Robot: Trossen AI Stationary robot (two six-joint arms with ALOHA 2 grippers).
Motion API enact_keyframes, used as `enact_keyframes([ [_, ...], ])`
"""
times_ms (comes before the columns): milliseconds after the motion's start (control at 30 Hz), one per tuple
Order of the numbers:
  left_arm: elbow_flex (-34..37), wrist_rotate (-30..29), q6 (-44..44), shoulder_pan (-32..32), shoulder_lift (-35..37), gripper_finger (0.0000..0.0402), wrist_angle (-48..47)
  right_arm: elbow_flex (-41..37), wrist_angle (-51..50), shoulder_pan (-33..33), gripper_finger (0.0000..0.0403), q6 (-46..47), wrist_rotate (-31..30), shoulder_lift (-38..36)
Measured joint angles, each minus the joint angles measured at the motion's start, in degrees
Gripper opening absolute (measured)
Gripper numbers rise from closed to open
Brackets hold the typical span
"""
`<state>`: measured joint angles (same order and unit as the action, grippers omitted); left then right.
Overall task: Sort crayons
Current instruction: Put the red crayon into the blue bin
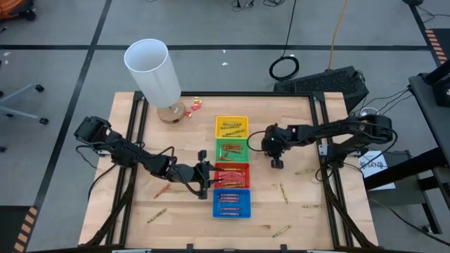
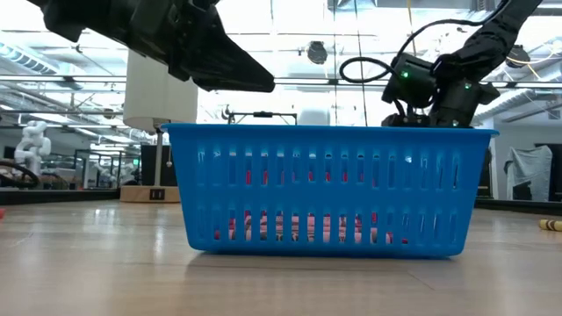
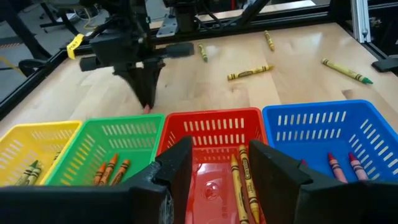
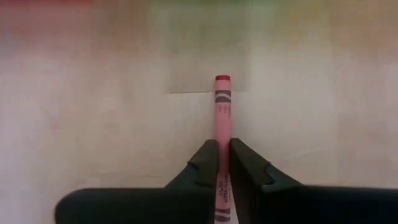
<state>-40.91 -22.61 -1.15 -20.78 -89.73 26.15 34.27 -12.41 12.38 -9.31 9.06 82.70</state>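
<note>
A red crayon (image 4: 221, 124) lies on the bare wooden table (image 1: 295, 112), pinched between the closed fingers of the right gripper (image 1: 276, 163), just beside the green tray (image 1: 232, 149) and red tray (image 1: 231, 174). The step in hand looks like the pick-up; next the crayon must be lifted clear and carried over the tray that holds crayons of its colour, the blue one. The left gripper (image 3: 216, 171) hovers at the red tray's other side, jaws parted and holding nothing. A yellow tray (image 1: 231, 126) and blue tray (image 1: 231, 204) end the row. Loose crayons (image 1: 283, 192) lie scattered about.
</note>
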Motion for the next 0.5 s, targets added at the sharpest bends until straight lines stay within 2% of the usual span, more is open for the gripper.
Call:
enact_keyframes([
  [167,0.0,0.0,0.02,0.0,0.0,0.0157,-1.69,-0.23,-2.41,-0.39,0.0003,2.52,7.67,-6.83],
  [333,0.04,-0.2,0.01,0.02,0.0,0.0157,-2.49,-0.16,-4.46,-3.3,0.0002,8.63,8.2,-14.66],
  [500,0.04,-0.44,-0.04,0.02,0.0,0.0157,-2.71,-0.16,-3.42,-10.49,0.0001,15.35,6.93,-20.44],
])
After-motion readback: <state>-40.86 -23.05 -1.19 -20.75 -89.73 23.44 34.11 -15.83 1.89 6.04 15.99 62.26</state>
